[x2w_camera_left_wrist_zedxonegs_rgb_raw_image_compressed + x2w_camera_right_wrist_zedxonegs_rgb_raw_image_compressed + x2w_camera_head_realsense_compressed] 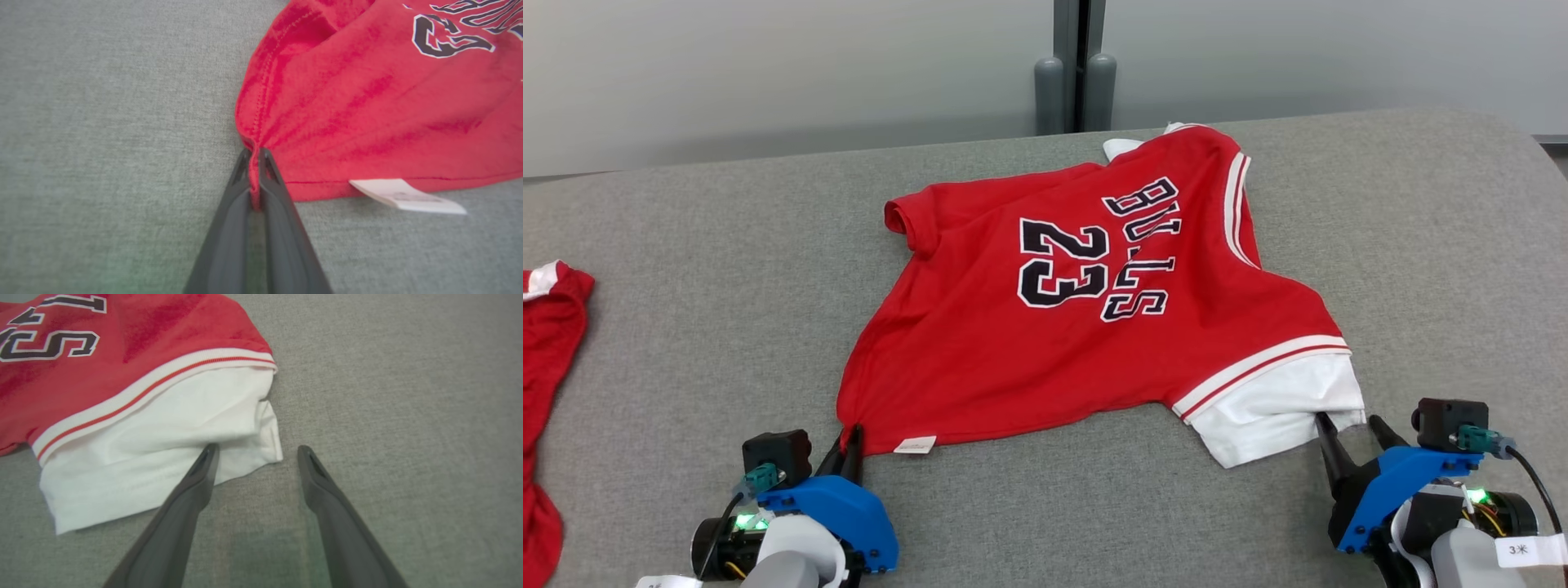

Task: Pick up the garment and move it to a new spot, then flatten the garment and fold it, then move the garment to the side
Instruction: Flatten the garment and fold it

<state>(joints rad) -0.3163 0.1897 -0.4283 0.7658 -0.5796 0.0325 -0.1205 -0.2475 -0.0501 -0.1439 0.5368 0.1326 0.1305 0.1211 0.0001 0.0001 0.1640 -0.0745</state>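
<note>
From the head, a red cloth sports shirt (1094,327) lies spread out near the middle of a big flat grey cloth top (686,269). It has black letters and the number 23 with white edges, and the writing lies sideways. A short white sleeve (1274,412) sticks out at the shirt's near right corner. A small white tag (915,445) pokes out from the near hem. The left gripper (851,445) sits at the near left corner of the shirt, its two dark fingers pressed together on that corner. The right gripper (1354,429) is at the white sleeve with its fingers spread apart. One finger touches the sleeve's edge and the other is just beside it. Another red cloth piece (547,367) lies at the far left edge, well apart from the shirt. Behind the grey top are a pale wall (768,73) and a dark pole (1078,65)

From the left wrist, the two fingers are squeezed tight on a little fold of the red hem. The cloth bunches up where they pinch. The white tag lies just to the right of them on the grey top

From the right wrist, the fingers stand wide apart. One tip rests over the white sleeve, and the other is over bare grey cloth. The sleeve's corner lies between them and is not pinched
</note>
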